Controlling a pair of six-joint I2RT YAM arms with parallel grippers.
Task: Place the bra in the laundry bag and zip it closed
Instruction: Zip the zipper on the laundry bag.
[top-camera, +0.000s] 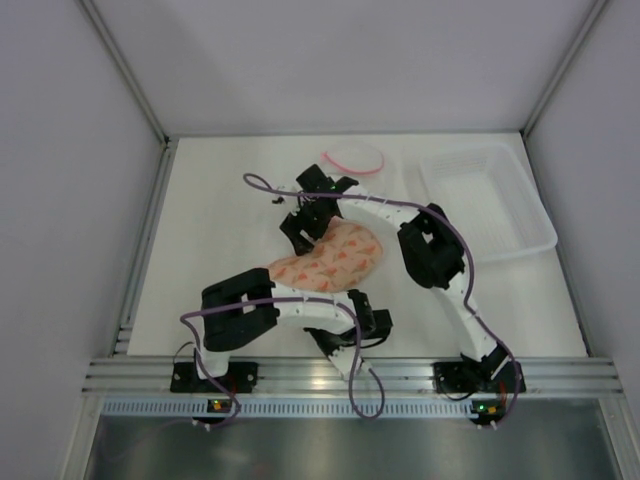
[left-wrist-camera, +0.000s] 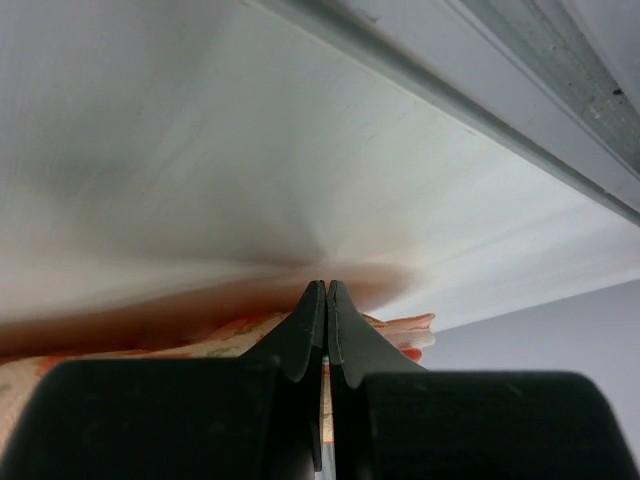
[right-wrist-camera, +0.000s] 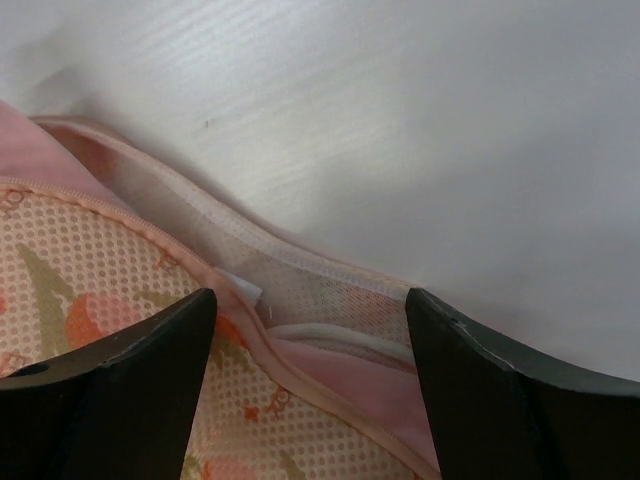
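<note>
Peach printed fabric marks the laundry bag (top-camera: 325, 258), which lies flat near the middle of the table (top-camera: 215, 230) with one arm at each end, an arrangement that suits steadying one end while the other is worked.

The right gripper (right-wrist-camera: 310, 300) hangs over the far end with its fingers spread wide, one on each side of the bag's pink-edged seam and gripping nothing. Between them the two shells gape: the printed mesh top sits a little apart from the pale mesh lining below. A fold of plain salmon-pink cloth shows in the gap. This is most likely the bra (right-wrist-camera: 350, 372), already tucked inside, since no garment lies loose on the table in the overhead view. A small white tab (right-wrist-camera: 247, 291) sits at the seam just inside the left finger. Whether it is the zip pull or a label cannot be told.

The left gripper (left-wrist-camera: 325, 290) is at the near end with its fingers pressed together and their tips down at the table, and the bag's printed edge is just behind them. Whether a thin bit of edging is caught between them cannot be told.

At the far side of the table, well apart from the bag, are two other containers — a round white mesh pouch (top-camera: 353, 158) and a clear plastic tray (top-camera: 480, 195). The tray appears to hold nothing.

The zip looks unclosed at the far end, so closing it is probably still to come.
</note>
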